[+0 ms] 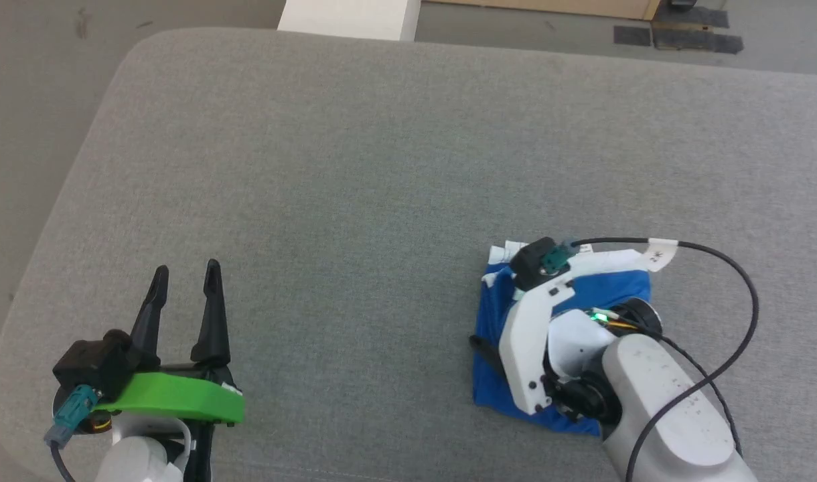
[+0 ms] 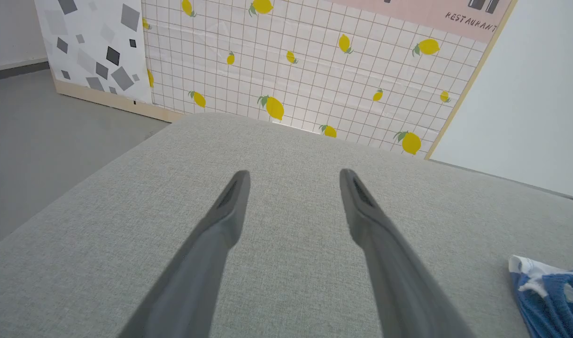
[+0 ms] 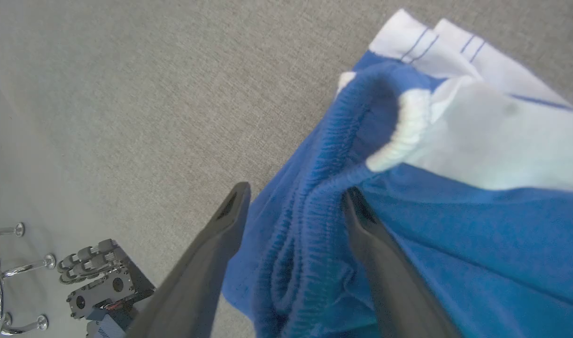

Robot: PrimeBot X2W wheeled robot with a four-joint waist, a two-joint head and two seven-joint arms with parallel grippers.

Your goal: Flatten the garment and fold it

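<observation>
Shorts [image 1: 490, 378] lie bunched on the right side of the grey woven cushion [image 1: 382, 167]. My right gripper [image 3: 293, 192] is spread, straddling the ribbed elastic waistband, probably so I can pinch it and pull flat. Left gripper [image 1: 184, 274] sits wide and empty, well apart. The fabric is soft blue with white trim.

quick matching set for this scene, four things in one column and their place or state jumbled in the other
1 left gripper
2 right gripper
3 shorts
4 lemon wall

a rumpled, blue and white
b open over the grey surface
c beyond the grey surface's far edge
d open, astride the waistband

Pairs: 1-b, 2-d, 3-a, 4-c
</observation>
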